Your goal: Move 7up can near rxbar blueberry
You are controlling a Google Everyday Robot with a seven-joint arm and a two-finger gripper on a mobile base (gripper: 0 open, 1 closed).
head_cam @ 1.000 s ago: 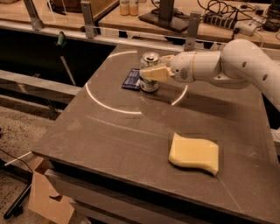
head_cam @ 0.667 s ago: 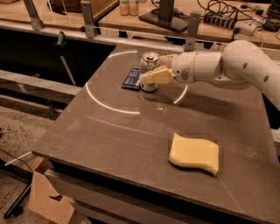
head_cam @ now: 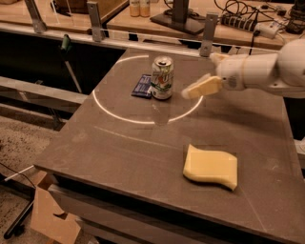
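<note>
Gripper (head_cam: 198, 76) level, fingers spread, near 7up can (head_cam: 162, 77)

I see the 7up can (head_cam: 162, 77) upright, just off my spread gripper (head_cam: 208, 74) tips; rxbar blueberry (head_cam: 142, 86) flat beyond it, beside the can

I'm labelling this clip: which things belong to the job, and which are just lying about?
Job: can, upright beside the blue snack bar; hand, open, right of the can.
Lying about: yellow sponge, front right; bottles at the back.
</note>
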